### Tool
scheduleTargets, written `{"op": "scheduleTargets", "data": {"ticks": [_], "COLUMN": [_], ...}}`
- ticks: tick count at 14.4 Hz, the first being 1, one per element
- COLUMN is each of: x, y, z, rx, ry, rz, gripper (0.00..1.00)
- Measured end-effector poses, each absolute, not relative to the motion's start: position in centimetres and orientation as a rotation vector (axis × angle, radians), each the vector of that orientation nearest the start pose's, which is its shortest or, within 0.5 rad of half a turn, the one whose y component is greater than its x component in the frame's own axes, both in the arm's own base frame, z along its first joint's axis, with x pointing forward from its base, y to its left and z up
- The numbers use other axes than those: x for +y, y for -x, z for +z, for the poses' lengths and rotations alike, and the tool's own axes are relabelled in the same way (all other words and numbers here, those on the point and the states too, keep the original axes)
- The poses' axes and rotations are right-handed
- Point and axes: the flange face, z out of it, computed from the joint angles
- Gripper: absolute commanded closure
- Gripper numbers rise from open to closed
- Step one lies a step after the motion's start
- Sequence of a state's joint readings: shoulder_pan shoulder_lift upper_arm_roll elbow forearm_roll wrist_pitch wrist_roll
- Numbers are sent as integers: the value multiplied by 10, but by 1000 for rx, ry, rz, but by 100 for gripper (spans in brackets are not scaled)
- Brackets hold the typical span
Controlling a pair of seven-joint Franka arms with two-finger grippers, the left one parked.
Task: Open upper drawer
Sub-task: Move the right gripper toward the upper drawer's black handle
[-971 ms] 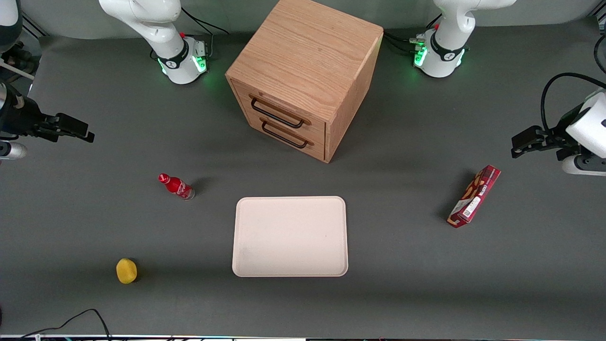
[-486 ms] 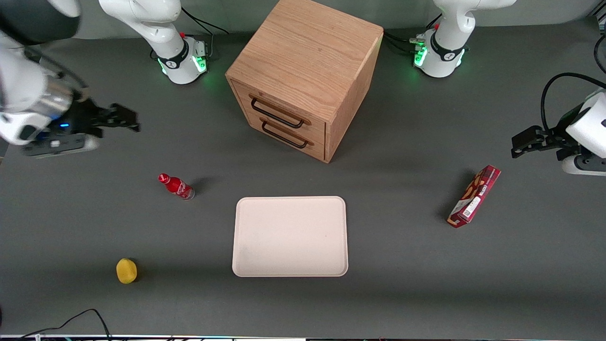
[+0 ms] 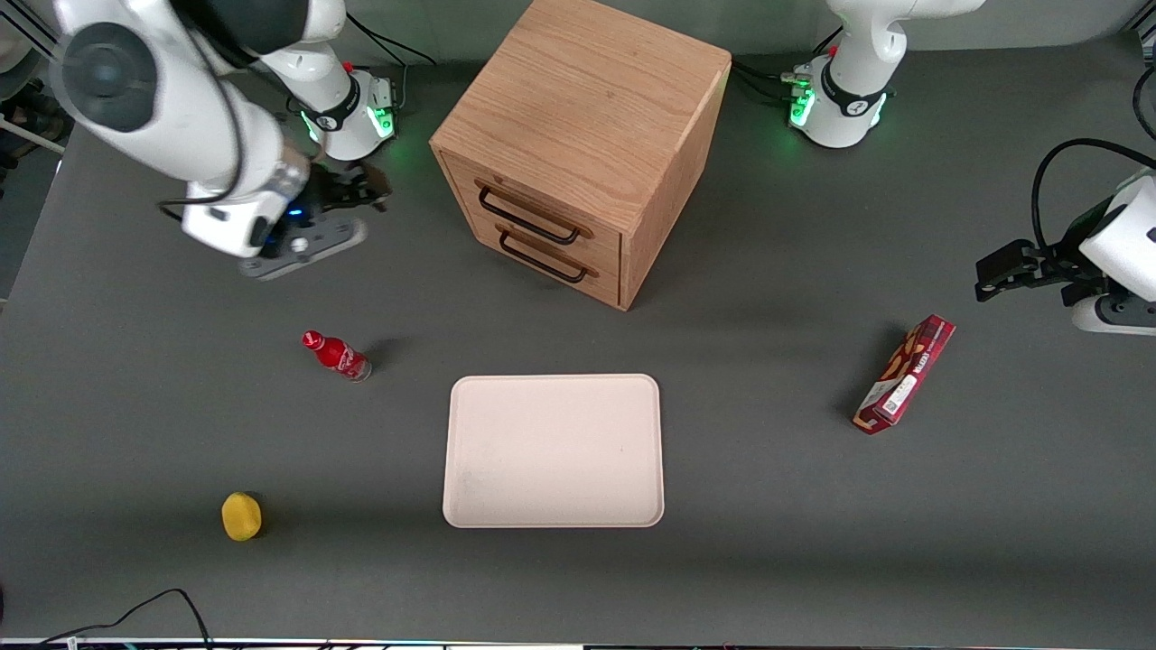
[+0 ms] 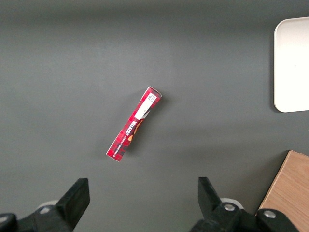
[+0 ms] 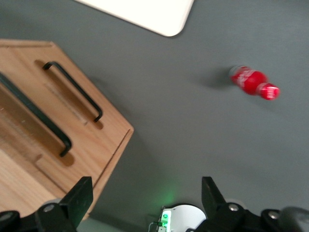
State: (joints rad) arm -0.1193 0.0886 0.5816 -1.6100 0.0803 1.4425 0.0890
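A dark grey matte table (image 3: 813, 542) fills the scene under soft, even light.

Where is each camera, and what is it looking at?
Front view: high up facing the robots, looking down on the table, cabinet, upper drawer, tray, red bottle; the working arm's open end effector hangs beside the cabinet.
Right wrist view: on the working arm, looking down at the upper drawer, bottle and tray corner; its fingers show.
Left wrist view: on the parked arm, looking down at a red snack box.
Shared: the tray shows in all three.
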Motion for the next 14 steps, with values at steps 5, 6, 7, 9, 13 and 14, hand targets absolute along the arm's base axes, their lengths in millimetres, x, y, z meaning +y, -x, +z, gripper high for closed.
{"op": "scheduleTargets", "data": {"ticks": [5,6,7,9,13,14], "x": [303,307,311,321,343,348], "y": [-483,-487,-491,-499,-510,-511], "z": [541,539,538,535,523,521], "rx": [-677,-685,-698,-736,-837,-889], "ry": [2954,2940,2924,2883,2804,2778], "rz": [479,491,514,584,680,680], "gripper": [0,0,0,0,0,0]}}
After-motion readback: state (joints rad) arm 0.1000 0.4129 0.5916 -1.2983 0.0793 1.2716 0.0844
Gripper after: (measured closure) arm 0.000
